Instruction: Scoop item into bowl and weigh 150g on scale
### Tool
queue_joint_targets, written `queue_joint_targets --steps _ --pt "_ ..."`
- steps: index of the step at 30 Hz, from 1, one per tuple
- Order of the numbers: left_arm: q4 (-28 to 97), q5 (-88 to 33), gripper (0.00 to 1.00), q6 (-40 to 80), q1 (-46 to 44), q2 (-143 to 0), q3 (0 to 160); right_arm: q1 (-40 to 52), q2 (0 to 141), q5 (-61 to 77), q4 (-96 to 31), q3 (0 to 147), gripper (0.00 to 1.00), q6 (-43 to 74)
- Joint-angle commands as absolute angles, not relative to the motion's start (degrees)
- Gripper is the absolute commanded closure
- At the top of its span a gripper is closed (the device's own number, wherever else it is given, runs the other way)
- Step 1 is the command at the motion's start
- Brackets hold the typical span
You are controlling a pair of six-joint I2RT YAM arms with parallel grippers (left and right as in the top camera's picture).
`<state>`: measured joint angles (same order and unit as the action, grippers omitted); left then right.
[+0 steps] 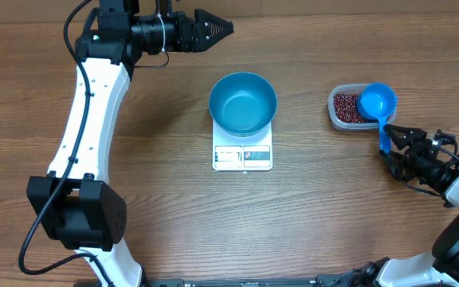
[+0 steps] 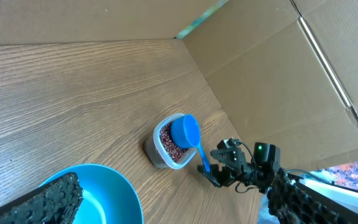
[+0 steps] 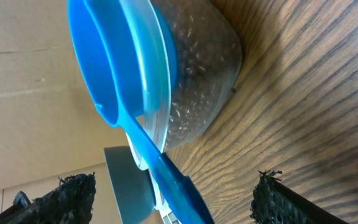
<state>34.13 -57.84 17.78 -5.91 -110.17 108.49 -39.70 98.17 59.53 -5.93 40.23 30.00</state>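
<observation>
Beans (image 1: 345, 105) in clear tub (image 1: 333, 113); scoop (image 1: 375, 101) lying over them; bowl (image 1: 243, 104) on scale (image 1: 243, 156).

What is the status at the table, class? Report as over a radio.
Left fingers open, empty. Right fingers open, straddling scoop handle. Beans in tub; bowl empty on scale. Nothing blocking.

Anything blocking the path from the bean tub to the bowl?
Nothing visible: only bare table between tub and bowl, which sits on the scale. The scoop lies over the beans on the tub, handle toward the right tool.
</observation>
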Motion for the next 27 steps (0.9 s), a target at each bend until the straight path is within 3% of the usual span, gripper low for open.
queue_joint_targets --steps 1,17,22,27 --pt "34.1 -57.2 0.01 16.2 -6.0 -108.5 109.2 -39.3 98.2 59.2 -5.2 39.6 0.17 30.3" --pt "34.5 -57.2 0.0 16.2 -6.0 -108.5 109.2 -34.8 98.2 55.1 5.8 37.5 0.21 37.1" --pt "34.5 -56.5 0.0 16.2 -6.0 -108.5 109.2 -34.7 98.2 56.2 8.6 37.5 0.38 38.7" --pt "34.5 -56.5 0.0 16.2 -6.0 -108.5 109.2 -34.6 98.2 59.2 14.2 37.5 0.42 42.2"
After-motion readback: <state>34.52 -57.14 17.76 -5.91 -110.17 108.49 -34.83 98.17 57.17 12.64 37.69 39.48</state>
